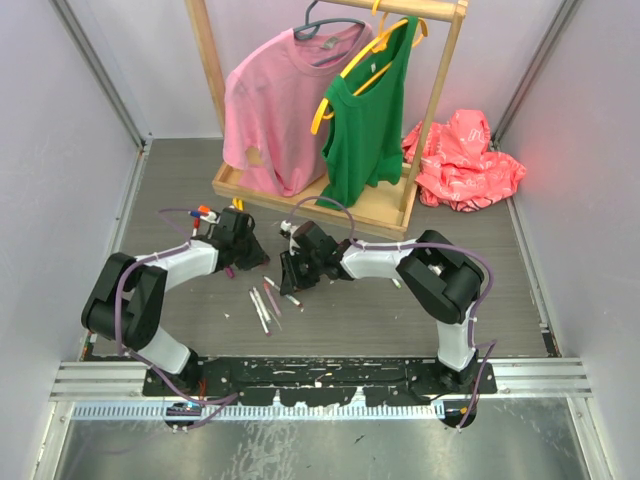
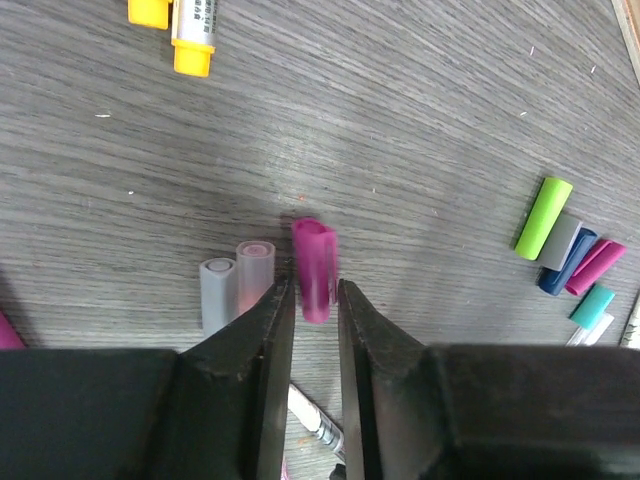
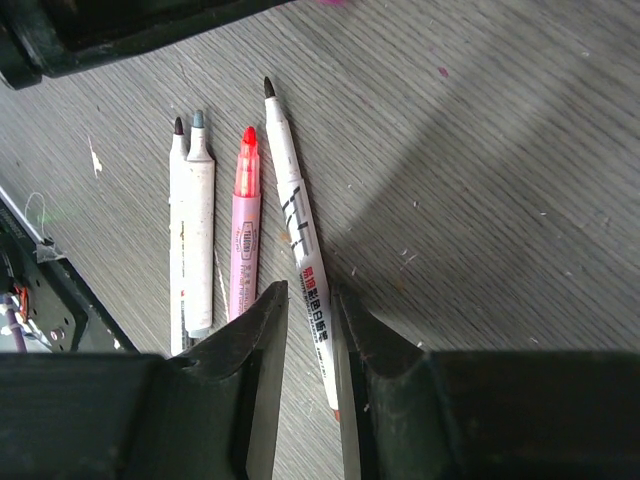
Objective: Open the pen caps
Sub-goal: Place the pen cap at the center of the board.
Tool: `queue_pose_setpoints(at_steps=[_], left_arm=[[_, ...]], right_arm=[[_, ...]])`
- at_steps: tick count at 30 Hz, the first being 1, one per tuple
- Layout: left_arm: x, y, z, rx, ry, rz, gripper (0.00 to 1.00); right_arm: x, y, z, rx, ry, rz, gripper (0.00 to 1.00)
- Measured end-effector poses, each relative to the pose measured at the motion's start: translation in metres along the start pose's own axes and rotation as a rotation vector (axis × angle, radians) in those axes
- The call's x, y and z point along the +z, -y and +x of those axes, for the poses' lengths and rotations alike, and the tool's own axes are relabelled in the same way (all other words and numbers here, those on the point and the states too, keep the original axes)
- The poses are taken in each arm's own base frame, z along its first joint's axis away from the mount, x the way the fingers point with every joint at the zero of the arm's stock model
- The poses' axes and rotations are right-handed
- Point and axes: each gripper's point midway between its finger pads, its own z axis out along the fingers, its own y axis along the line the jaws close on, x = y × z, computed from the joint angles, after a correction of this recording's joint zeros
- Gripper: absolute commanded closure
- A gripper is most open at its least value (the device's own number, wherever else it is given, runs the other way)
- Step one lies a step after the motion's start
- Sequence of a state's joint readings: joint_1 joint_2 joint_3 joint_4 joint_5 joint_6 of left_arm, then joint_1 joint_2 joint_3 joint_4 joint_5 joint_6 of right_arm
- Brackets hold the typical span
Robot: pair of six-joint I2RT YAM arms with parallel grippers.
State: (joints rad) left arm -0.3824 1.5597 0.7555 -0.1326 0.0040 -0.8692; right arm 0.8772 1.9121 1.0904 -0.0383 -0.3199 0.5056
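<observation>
Low over the grey wood-grain table (image 2: pixel 420 120), the left end effector (image 2: pixel 315 288), its black fingers (image 2: pixel 265 340) a narrow slit apart, with a blurred magenta plastic pen cap (image 2: pixel 313 255) jutting from the mouth of the slit, near end between the tips and filling the gap from side to side; impossible to tell whether pinched or merely flanked. Just left of it, a pair of pale grey translucent caps (image 2: pixel 218 295) side by side on the table, touching each other. Well off to the right, a loose cluster of further caps: a lime green cap (image 2: pixel 543 215), then a grey cap (image 2: pixel 562 240), a navy cap (image 2: pixel 566 268), a pink cap (image 2: pixel 597 265) and a teal cap (image 2: pixel 593 305) crowded together just below it. At the top edge of the left wrist view, a white marker barrel with a yellow end (image 2: pixel 192 35). Also low over the table, the right end effector (image 3: pixel 308 292), fingers slightly spread and pinching nothing, above a row of four uncapped markers lying nearly parallel: two white dark-tipped markers (image 3: pixel 190 230) pressed together, a pink translucent highlighter with a red tip (image 3: pixel 245 230), and a slim white printed marker (image 3: pixel 292 210) slanting down through the gap. In the top view, both end effectors near each other at mid-table, in front of a wooden clothes rack (image 1: pixel 437 100) hung with a pink T-shirt (image 1: pixel 275 110) and a green top (image 1: pixel 370 120); beside the rack, on its right in that view, a crumpled red plastic bag (image 1: pixel 462 160).
</observation>
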Motion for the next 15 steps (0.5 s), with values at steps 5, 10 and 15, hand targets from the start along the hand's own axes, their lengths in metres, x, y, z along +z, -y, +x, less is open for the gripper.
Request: queue_pose_setpoints(at_steps=[5, 10, 15], left_arm=[[-0.0007, 0.001, -0.0009, 0.0, -0.001, -0.001, 0.73], [-0.0016, 0.0041, -0.0029, 0.001, 0.002, 0.004, 0.72], [-0.0057, 0.0046, -0.0032, 0.004, 0.003, 0.005, 0.72]], right_arm=[[-0.0009, 0.0025, -0.0017, 0.005, 0.001, 0.001, 0.69], [-0.0017, 0.0046, -0.0034, 0.01, 0.004, 0.001, 0.68], [-0.0021, 0.0047, -0.0036, 0.011, 0.002, -0.003, 0.68]])
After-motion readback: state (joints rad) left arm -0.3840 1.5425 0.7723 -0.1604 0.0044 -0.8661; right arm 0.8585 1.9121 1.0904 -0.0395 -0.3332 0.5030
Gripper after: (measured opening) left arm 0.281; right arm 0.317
